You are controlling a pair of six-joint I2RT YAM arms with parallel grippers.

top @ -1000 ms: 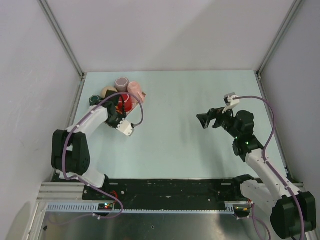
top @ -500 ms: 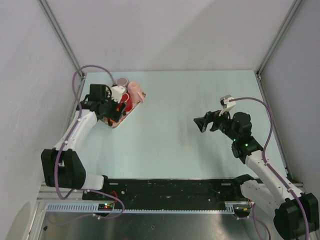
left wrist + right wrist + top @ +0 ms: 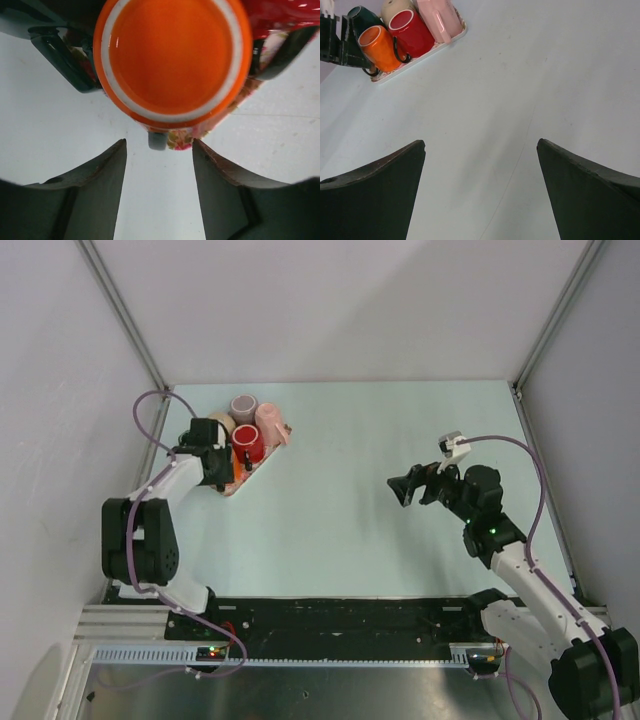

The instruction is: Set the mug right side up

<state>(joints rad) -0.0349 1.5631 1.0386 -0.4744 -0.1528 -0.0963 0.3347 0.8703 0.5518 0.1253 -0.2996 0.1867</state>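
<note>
Orange mug fills the left wrist view, sitting on the tray near the far-left corner of the table, packed in tight with the red mug and a few others. That flat glossy disc with a white ring reads to me as its base, so I'd call it bottom-up and not yet turned.

Left claw is lined up on it, fingers spread wide, tips just short of the mug, nothing held. Right claw is wide too and empty, out over the table toward the right edge, well apart from the tray.

The step in hand looks like the approach for the grasp. The next move calls for advancing the left claw until the fingers straddle the handle, then closing, lifting free of the neighbours and rolling the wrist over. It's tight in there, and the red mug alongside could get bumped.
</note>
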